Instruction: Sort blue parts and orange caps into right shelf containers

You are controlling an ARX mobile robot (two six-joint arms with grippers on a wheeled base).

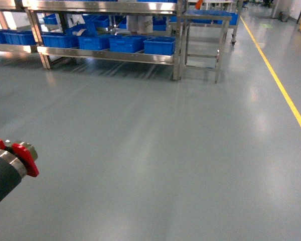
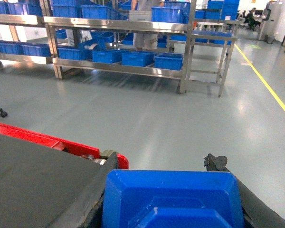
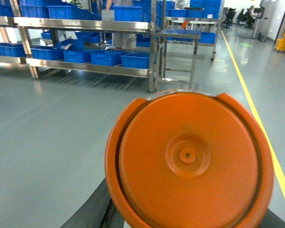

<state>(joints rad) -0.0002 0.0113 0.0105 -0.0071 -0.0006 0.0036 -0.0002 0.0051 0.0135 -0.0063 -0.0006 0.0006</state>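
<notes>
A round orange plastic cap (image 3: 187,159), its face moulded with concentric rings and a small centre dimple, fills the lower half of the right wrist view, held at the right tool, whose dark fingers (image 3: 92,209) show only as slivers at 7 o'clock beneath the disc; whether those fingers are clamped tight on it cannot be told from this angle. In the left wrist view a blue moulded plastic part (image 2: 173,197) with bevelled edges sits at 6 o'clock between the left tool's dark fingers (image 2: 216,162), apparently gripped. A red-trimmed fitting (image 2: 52,140) runs beside it at 9 o'clock.

Well apart from both arms, across the grey, glossy workshop floor (image 1: 155,150), stands a long stainless steel shelf rack (image 1: 105,54) at 12 o'clock in the head view. Its lower level carries a row of rectangular blue plastic crates (image 1: 159,45), set side by side. Just beside the rack at 1 o'clock stands a smaller steel trolley frame (image 1: 203,42) with more blue bins on top. A person's legs (image 1: 139,23) show behind the shelf.

A yellow painted line (image 1: 283,90) runs along the floor at 2 o'clock. At 8 o'clock in the head view the end of a dark conveyor belt with a red and metal frame (image 1: 20,153) enters the frame.
</notes>
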